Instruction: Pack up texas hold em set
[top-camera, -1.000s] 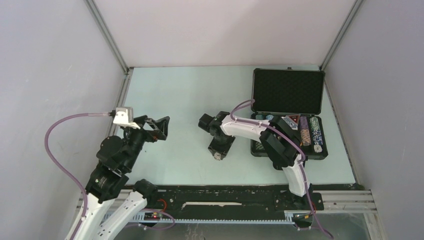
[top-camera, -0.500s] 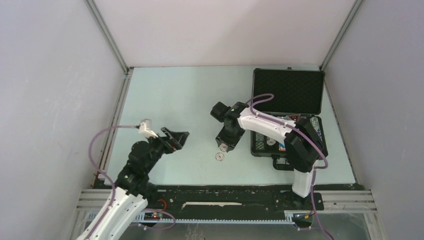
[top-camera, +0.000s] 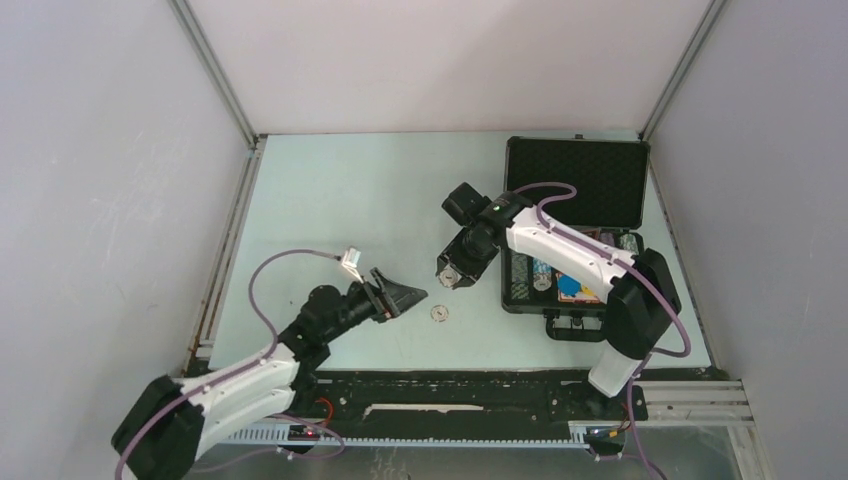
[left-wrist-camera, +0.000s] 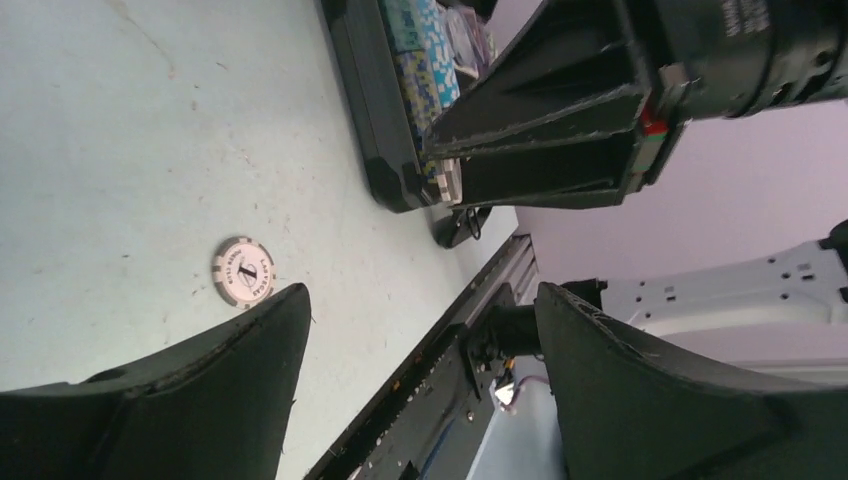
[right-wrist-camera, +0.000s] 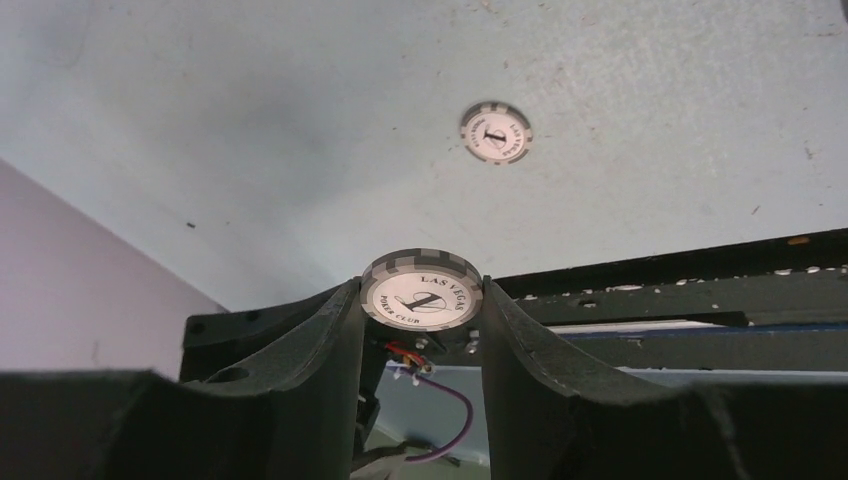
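The case lay open at the far right of the table, with the lid flat behind the base. Inside the base, rows of chips and a blue deck were partly visible; the right arm covered the rest.

The right gripper hung above the table, just beside the left edge of the case. Its jaws were closed narrowly on the held chip, a grey and white one marked "Las Vegas Poker Club", which it gripped by the rim. Whether this was one chip or a small stack I cannot tell.

The loose chip, of the same kind, lay flat on the table with its face up. It was near the right gripper and on its near side, apart from the case.

The left gripper was well above the table, to the left of the loose chip and pointing towards the held one. Its jaws stood wide with nothing between them, and its fingers did not touch the chip.
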